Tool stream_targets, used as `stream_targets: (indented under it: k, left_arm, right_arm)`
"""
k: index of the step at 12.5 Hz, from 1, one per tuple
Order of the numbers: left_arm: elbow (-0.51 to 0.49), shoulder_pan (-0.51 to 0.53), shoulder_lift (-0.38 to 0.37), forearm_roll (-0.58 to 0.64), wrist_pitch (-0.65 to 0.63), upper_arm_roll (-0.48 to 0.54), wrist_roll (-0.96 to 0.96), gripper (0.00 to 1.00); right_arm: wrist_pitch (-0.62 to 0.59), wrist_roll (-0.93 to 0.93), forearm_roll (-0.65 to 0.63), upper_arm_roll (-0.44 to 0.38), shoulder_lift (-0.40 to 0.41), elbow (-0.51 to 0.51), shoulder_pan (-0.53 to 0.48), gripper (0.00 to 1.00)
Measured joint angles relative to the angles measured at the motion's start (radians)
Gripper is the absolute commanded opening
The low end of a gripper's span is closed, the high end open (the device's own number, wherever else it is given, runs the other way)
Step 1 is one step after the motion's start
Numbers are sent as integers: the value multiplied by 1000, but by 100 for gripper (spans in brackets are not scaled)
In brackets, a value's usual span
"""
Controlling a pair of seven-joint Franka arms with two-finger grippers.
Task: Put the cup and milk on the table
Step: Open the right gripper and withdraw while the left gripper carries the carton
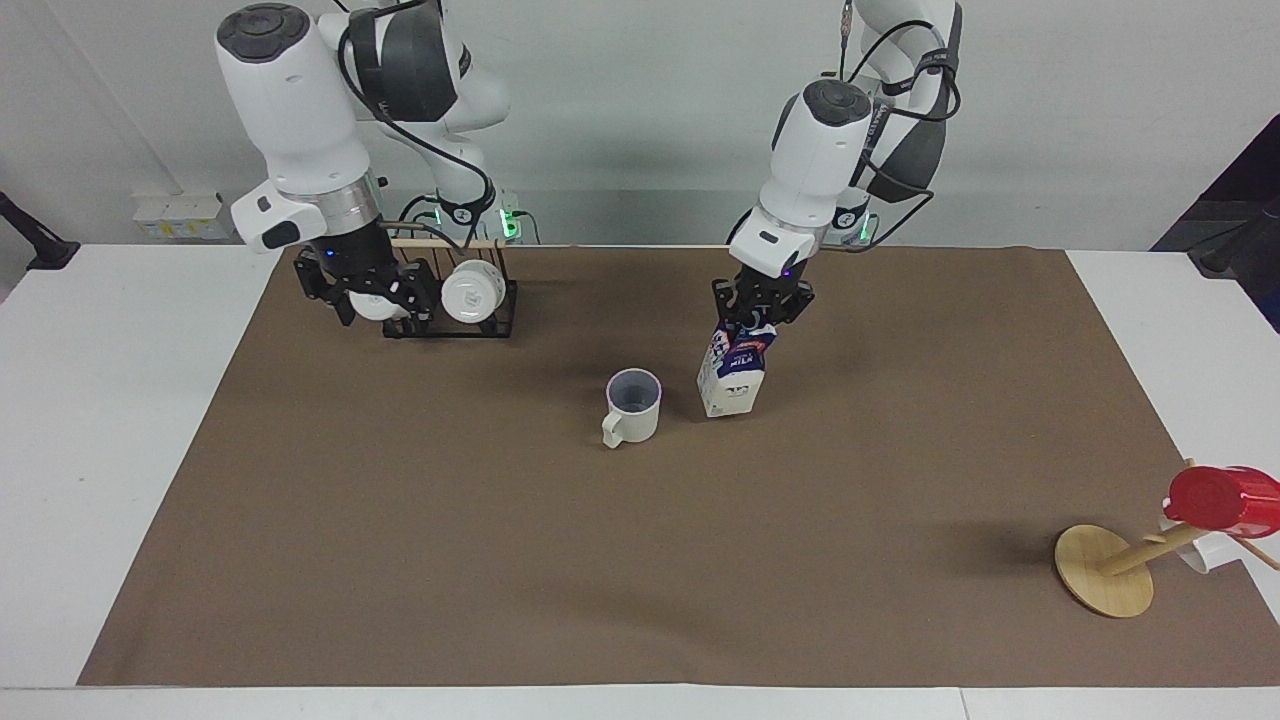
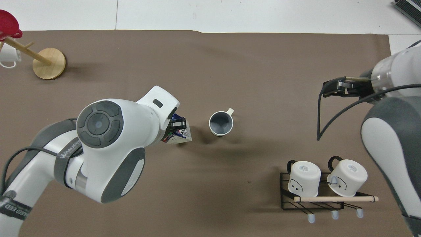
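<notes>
A black rack [image 1: 448, 322] nearest the robots, at the right arm's end, holds two white mugs [image 1: 471, 291] on their sides. The right gripper [image 1: 365, 295] hangs beyond it, fingers spread, holding nothing. Mid-table [image 1: 150, 400], the cup [image 1: 633, 405] stands upright and empty. Just beside it hangs the milk [image 1: 733, 367], slightly tilted, its top pinched by the left gripper [image 1: 760, 312]
</notes>
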Motion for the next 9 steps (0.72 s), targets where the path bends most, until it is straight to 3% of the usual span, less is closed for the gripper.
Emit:
stream_targets:
  k: [5, 8, 9]
  left_arm:
    - [0, -11, 39, 0, 27, 0, -10, 40]
    - [0, -11, 39, 0, 27, 1, -12, 74]
    - [0, -11, 39, 0, 27, 1, -12, 99]
  right_arm:
    - [-7, -106, 0, -2, -13, 0, -82, 100]
    - [-13, -113, 0, -3, -28, 2, -95, 100]
    - [-30, -113, 0, -3, -33, 9, -95, 100]
